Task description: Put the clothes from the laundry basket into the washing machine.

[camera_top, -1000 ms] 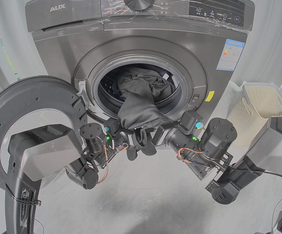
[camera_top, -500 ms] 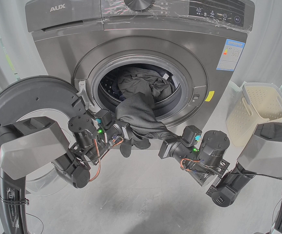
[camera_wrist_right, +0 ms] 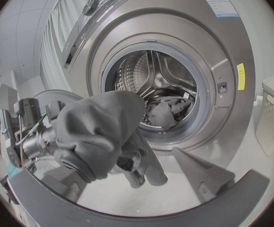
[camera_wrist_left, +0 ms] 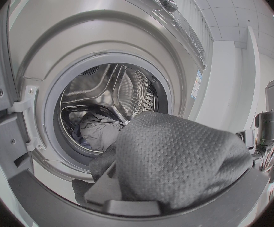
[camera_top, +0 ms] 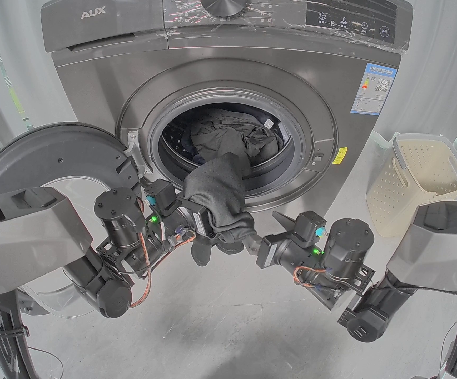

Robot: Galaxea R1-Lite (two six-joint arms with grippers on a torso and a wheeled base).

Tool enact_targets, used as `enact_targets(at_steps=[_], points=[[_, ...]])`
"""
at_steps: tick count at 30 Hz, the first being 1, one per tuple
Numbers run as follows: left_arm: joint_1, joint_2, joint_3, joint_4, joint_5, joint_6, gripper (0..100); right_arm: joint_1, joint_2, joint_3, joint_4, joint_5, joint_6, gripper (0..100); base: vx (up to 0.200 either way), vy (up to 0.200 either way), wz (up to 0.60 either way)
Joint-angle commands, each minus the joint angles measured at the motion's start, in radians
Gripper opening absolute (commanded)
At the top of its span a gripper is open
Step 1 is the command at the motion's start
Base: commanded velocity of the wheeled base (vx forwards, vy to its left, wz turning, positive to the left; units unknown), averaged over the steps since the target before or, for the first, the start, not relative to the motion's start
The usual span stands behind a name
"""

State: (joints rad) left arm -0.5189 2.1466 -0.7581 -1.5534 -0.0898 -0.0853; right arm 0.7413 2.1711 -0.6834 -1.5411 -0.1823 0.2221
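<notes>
Dark grey knitted garment (camera_top: 215, 196): I see it heaped over the left gripper (camera_top: 210, 226), which sits just below the round opening of the grey front-loading washing machine (camera_top: 107, 80). That gripper is closed on the fabric and pinches it. The garment's upper fold rises against the lower rim of the opening, and a loose end hangs beneath the gripper.

Right gripper (camera_top: 268, 233): close beside the garment on its right, spread wide and holding nothing.

Crumpled grey clothes (camera_top: 228, 132): lying inside the steel drum.

Round machine door (camera_top: 44, 153): swung open on the left.

Cream perforated plastic laundry basket (camera_top: 423, 175): on the floor right of the machine, well apart from both grippers.
</notes>
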Motion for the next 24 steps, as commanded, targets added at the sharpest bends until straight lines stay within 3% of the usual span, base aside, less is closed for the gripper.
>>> enact_targets(at_steps=[1,7,16,22,24], points=[[0.002,-0.103,0.097,0.001,0.015,0.009,0,0.006,-0.165,0.220,0.002,0.061,-0.043,100,0.000,0.000,0.00],[0.005,-0.154,0.146,0.001,0.021,0.015,0,0.036,-0.313,0.355,0.012,0.119,-0.078,100,0.000,0.000,0.00],[-0.001,-0.136,0.206,-0.001,0.027,0.015,0,0.017,-0.284,0.400,0.009,0.112,-0.070,100,0.000,0.000,0.00],[-0.001,-0.136,0.258,-0.001,0.028,0.016,0,-0.054,-0.208,0.395,0.002,0.115,-0.067,100,0.000,0.000,0.00],[-0.007,-0.134,0.273,-0.001,0.030,0.033,0,-0.076,-0.198,0.393,0.002,0.118,-0.069,100,0.000,0.000,0.00]])
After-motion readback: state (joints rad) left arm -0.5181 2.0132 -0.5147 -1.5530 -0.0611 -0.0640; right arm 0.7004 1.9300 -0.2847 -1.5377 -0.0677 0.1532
